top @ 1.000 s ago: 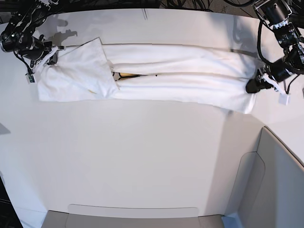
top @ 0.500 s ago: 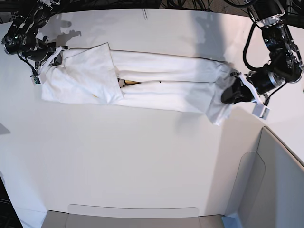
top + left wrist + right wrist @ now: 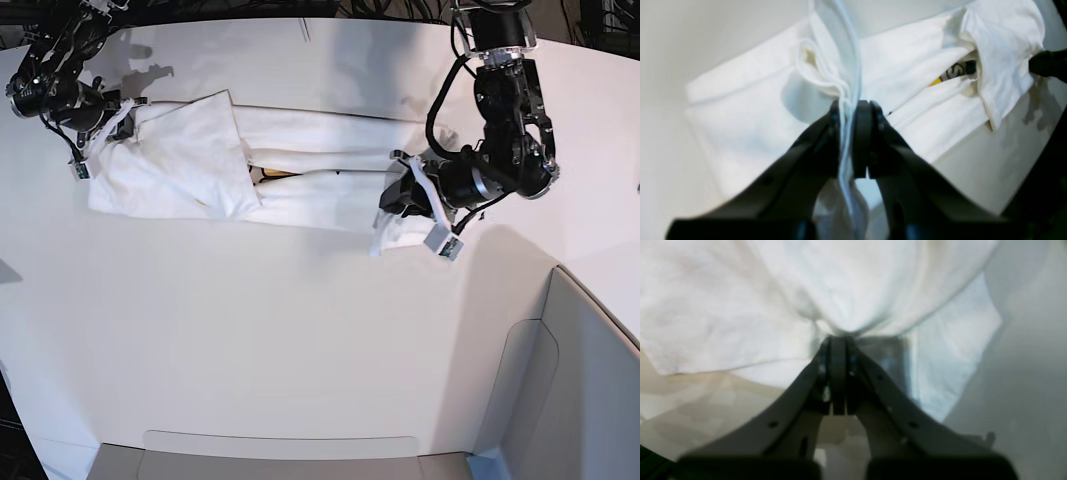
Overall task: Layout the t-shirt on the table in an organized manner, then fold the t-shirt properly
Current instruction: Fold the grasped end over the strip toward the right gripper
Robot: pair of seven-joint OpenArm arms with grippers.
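Note:
The white t-shirt (image 3: 300,170) lies as a long, narrow folded band across the far side of the table (image 3: 300,340), with a sliver of yellow print (image 3: 275,175) showing in its seam. My left gripper (image 3: 392,198) is shut on the band's right end, which is lifted and doubled back over the shirt. In the left wrist view the fingers pinch a white hem (image 3: 850,83) of the t-shirt (image 3: 750,100). My right gripper (image 3: 112,118) is shut on the left end. In the right wrist view, cloth of the t-shirt (image 3: 773,290) bunches at the shut tips of the right gripper (image 3: 837,340).
A grey padded panel (image 3: 590,400) stands at the near right corner, and another strip (image 3: 280,458) runs along the near edge. Black cables (image 3: 400,8) hang behind the table's far edge. Bare tabletop lies in front of the shirt.
My left gripper has travelled well to the left with the shirt's right end, so the band is shorter and its end doubles over. The right gripper has hardly moved.

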